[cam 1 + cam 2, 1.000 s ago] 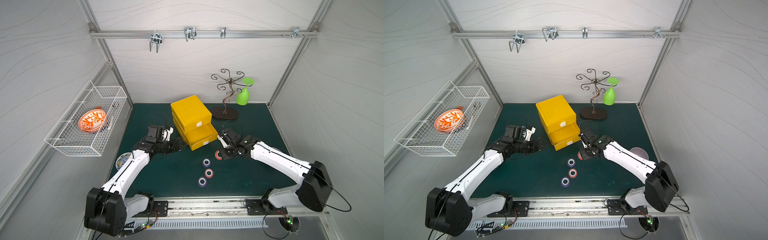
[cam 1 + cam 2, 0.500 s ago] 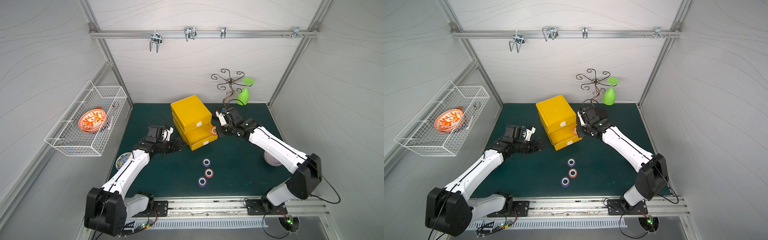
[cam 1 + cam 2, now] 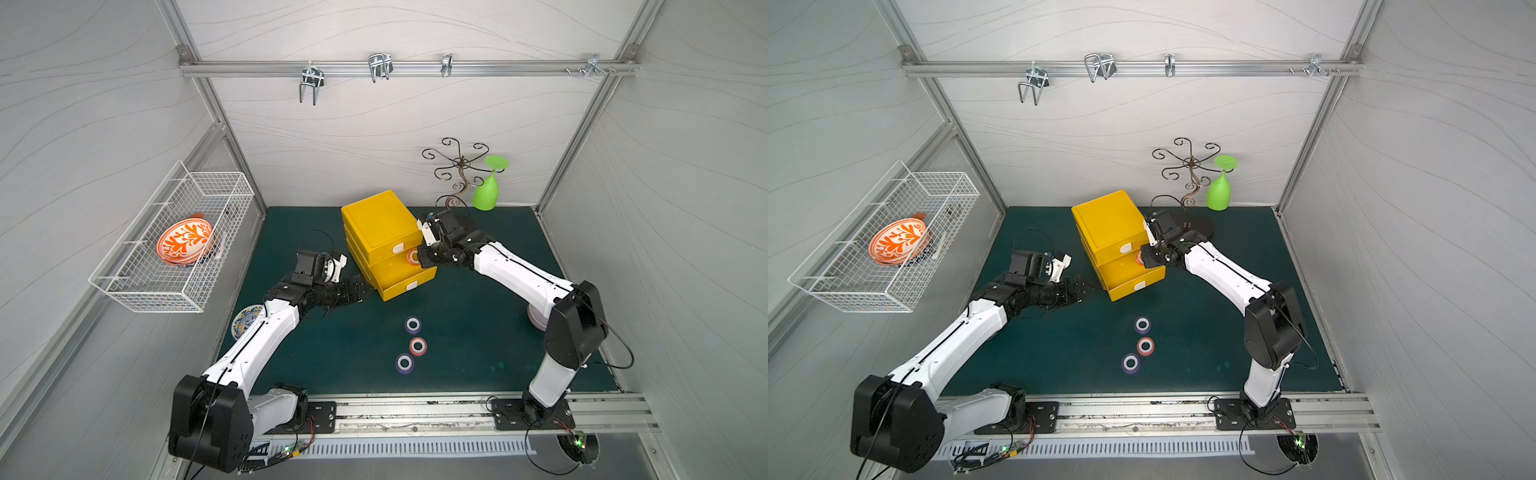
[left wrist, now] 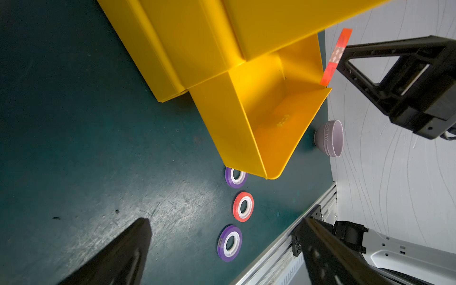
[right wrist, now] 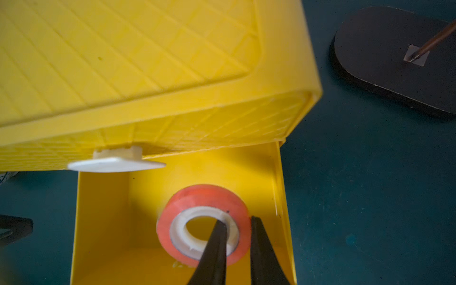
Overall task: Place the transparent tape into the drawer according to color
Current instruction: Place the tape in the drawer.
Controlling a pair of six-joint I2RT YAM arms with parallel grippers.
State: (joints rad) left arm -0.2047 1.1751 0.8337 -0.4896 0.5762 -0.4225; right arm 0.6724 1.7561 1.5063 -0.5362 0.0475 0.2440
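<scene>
The yellow box [image 3: 380, 220] stands at the back of the green mat. The drawer [image 3: 409, 286] below the top one is pulled out. My right gripper [image 5: 238, 220] is shut on a red tape roll [image 5: 187, 212], one finger inside its white core and one outside. The roll [image 3: 412, 257] hangs over the open drawer's inside [image 5: 118, 222], close to its right wall. It shows edge-on in the left wrist view [image 4: 336, 49]. Three rolls lie on the mat: purple [image 3: 413, 325], red [image 3: 418, 345], purple [image 3: 404, 363]. My left gripper [image 3: 361, 286] is open, low beside the box's left side.
A wire basket [image 3: 137, 286] with an orange bowl hangs on the left wall. A patterned plate [image 3: 245, 322] lies by my left arm. A grey bowl [image 4: 330, 138] sits at the right. A metal stand [image 3: 457, 166] with a black base [image 5: 394, 56] stands to the right of the box, a green glass [image 3: 488, 195] hanging on it.
My right gripper lifted the red roll from the mat near the other rolls and carried it back over the open drawer. My left arm has stayed put.
</scene>
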